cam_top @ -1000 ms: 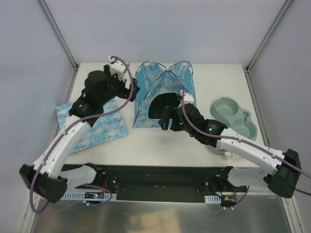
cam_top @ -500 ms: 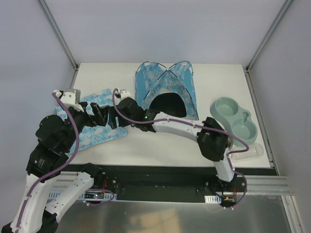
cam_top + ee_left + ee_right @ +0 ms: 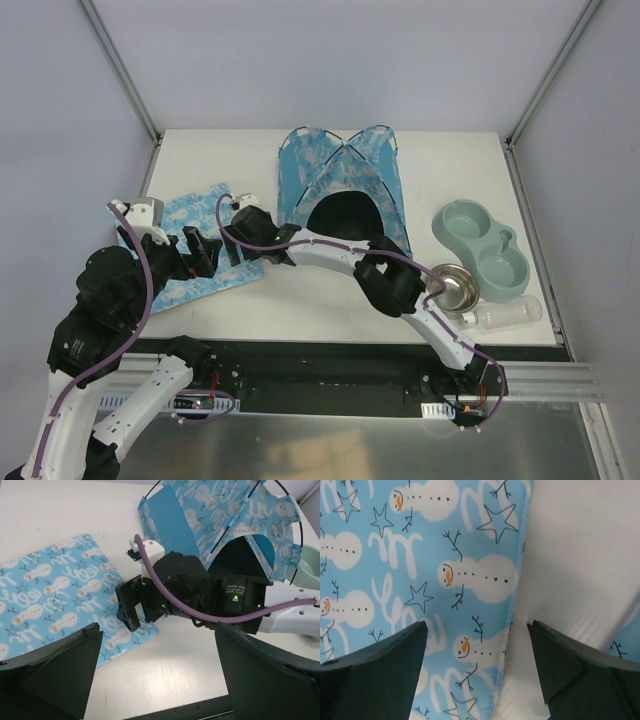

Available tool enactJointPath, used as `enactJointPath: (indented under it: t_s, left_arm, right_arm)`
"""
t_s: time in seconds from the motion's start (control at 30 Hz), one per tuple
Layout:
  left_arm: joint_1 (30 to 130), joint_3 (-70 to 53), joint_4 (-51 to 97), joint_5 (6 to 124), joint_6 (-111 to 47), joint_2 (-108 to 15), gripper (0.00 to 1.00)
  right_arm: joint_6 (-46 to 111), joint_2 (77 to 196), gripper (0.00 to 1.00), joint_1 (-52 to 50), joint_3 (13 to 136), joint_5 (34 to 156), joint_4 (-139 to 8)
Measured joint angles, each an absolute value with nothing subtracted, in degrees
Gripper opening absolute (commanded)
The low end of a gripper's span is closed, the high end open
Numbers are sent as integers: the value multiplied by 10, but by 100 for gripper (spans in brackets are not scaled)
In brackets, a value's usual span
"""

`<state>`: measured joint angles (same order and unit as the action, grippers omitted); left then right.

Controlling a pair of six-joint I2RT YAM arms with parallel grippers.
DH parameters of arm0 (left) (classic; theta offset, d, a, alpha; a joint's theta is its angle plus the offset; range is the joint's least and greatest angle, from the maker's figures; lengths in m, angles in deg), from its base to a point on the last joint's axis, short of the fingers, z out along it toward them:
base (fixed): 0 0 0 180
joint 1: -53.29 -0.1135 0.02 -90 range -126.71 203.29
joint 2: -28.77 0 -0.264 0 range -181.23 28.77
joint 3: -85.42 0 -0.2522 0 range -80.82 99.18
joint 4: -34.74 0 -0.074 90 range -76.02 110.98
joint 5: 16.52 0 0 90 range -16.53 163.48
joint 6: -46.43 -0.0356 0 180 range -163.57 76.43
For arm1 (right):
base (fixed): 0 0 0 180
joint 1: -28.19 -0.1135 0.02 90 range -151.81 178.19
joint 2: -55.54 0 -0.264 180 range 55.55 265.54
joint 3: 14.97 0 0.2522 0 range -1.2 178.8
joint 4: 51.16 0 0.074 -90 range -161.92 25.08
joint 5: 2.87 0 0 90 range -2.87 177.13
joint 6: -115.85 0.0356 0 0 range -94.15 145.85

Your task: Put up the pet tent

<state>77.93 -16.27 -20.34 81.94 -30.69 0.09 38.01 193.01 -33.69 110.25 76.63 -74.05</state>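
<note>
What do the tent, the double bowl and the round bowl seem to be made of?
Pet tent: printed fabric, matte, creased, over thin dark poles. Double bowl: probably plastic, smooth uniform grey-green. Round bowl: likely steel, shiny with reflections.

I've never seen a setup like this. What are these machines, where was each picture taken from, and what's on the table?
Two robot arms, left and right, are bolted at the table's near edge. One picture looks down from above; the other two come from wrist cameras, so the dark wedges at the bottom are that arm's own fingers. On the table: a blue snowman-print pet tent, a flat matching mat, a green double bowl, a metal bowl and a clear bottle. The left hand and right hand are both open above the mat, holding nothing.
</note>
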Motion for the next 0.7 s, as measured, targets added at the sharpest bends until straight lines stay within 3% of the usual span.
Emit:
enactJointPath:
  t_s: [0.1,0.2,0.37,0.5,0.7]
  left_arm:
    - [779,-162,-219,821,-304,1,99]
    - [779,-160,-231,832,-303,0,98]
    - [779,-141,-244,854,-308,-1,99]
    - [779,-131,-246,870,-313,-1,98]
    - [779,-122,-249,887,-326,-8,98]
  right_arm:
    - [360,1947,89,-335,1126,762,-750]
    - [336,1966,80,-338,1157,754,-770]
    - [309,1979,44,-350,1175,728,-784]
    - [311,1980,3,-356,1175,719,-784]
    - [316,1980,0,-359,1175,710,-784]
